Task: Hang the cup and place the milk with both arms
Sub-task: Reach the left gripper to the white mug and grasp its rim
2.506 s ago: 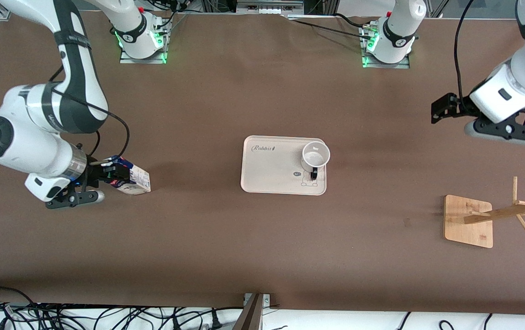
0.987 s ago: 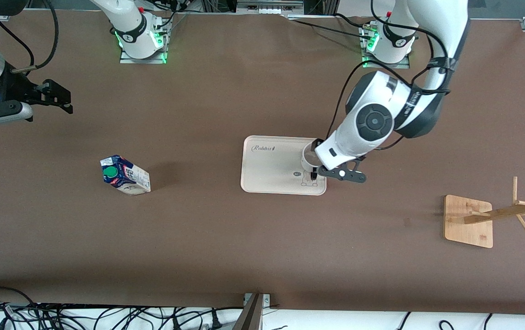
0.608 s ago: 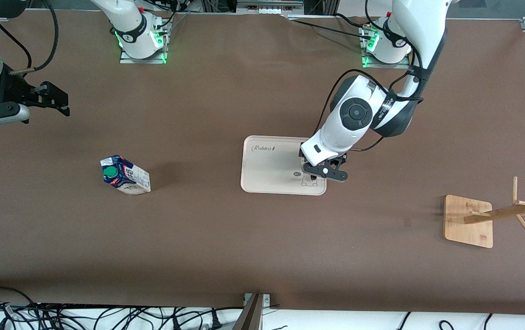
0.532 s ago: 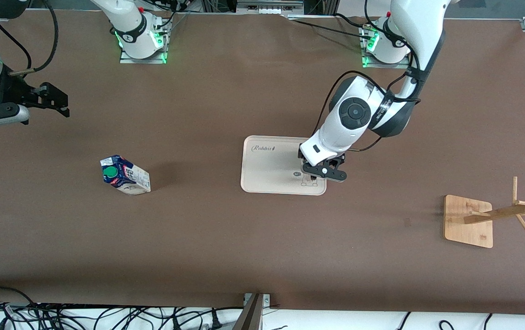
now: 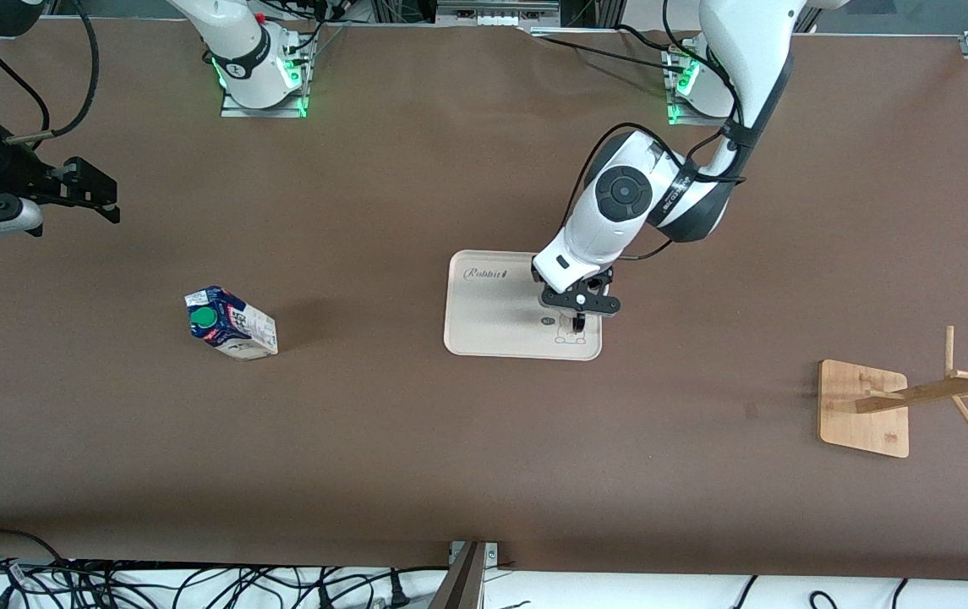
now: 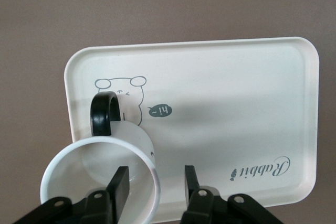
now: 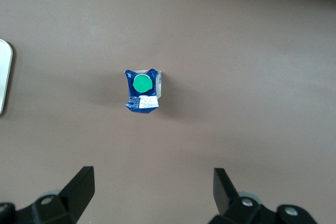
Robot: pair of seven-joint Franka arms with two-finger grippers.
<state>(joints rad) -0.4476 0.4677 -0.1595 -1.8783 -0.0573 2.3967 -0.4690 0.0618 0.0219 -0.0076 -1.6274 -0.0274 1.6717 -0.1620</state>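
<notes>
The right gripper (image 5: 112, 193) has been pulled away from the milk (image 5: 230, 324) and is now held up over the bare table at the right arm's end. In the front view that spot is at about ten o'clock from the carton. Its jaws are spread wide and nothing is held. The milk has not been moved. It is seen on the table, well apart from the tray (image 5: 492, 338), at about nine o'clock from it in the front view.

The left gripper (image 5: 576, 317) has been brought across from the rack's end of the table and lowered onto the cup (image 6: 89, 177). Its jaws have been drawn in partway. In the left wrist view, one finger is seen inside the cup and the other just outside, with the cup's wall between them. A gap is still seen, so the cup is not yet pinched.

So the cup is judged to be the step in hand, and the milk is left for later.

The cup is stood upright in the tray, at the corner toward the left arm's end. Its black handle is pointed to six o'clock in the front view. The left arm is bent at the elbow, and its wrist is pointed down at the tray. The wooden rack (image 5: 864, 406) is stood near the left arm's end with nothing hung on it.
</notes>
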